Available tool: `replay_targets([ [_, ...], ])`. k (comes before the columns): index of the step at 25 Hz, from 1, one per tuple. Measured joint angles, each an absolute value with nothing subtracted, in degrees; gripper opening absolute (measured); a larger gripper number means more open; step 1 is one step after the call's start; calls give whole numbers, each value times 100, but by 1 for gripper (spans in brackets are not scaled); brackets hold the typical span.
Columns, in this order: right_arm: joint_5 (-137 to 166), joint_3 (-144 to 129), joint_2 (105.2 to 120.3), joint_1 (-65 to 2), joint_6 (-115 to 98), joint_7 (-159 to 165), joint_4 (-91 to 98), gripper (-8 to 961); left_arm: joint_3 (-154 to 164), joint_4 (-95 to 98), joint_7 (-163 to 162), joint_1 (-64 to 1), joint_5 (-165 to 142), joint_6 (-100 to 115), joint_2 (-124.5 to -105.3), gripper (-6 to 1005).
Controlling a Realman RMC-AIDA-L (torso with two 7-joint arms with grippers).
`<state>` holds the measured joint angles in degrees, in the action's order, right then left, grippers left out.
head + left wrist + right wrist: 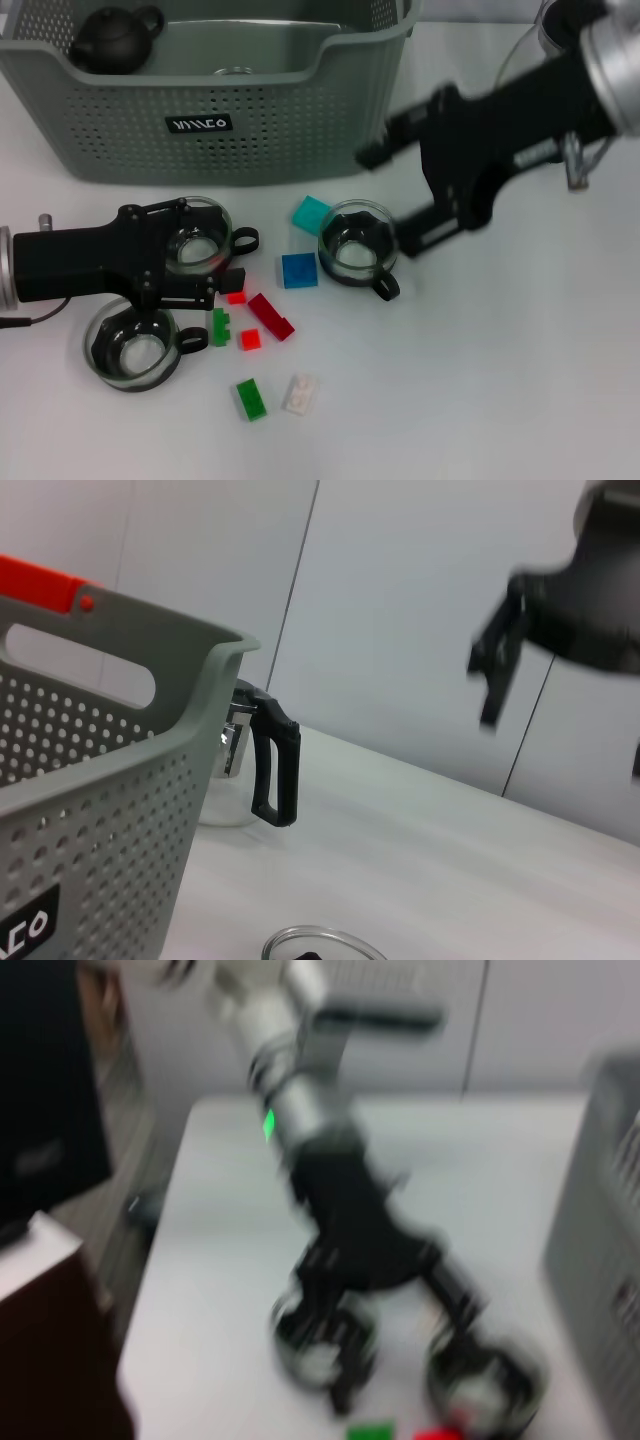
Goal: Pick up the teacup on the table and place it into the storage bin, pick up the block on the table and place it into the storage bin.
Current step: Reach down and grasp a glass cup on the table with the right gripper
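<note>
The storage bin [200,110] sits at the table's far side, a dark teapot [115,38] inside; the left wrist view shows the glass pot [245,770] beside it. The left gripper [200,262] straddles a teacup [198,234], unclenched. The right gripper [392,190] hangs spread above another teacup [357,245]. Blocks [270,316] lie between.

A left gripper [205,275] is reaching over a glass teacup [197,236] on a white tabletop [480,380], while the right gripper [395,195] is hovering, jaws apart, near another teacup [356,245]; coloured blocks [270,316] are lying scattered before a storage bin [215,100].
</note>
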<state>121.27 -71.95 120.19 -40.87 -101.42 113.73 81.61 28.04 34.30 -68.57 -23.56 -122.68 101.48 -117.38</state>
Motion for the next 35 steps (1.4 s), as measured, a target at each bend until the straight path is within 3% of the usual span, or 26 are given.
replay_targets([
  [35, 13310, -10166, 12073, -4573, -7197, 11931, 6075, 809, 2804, 3401, -6679, -2368, -12261, 10082, -11777, 909],
])
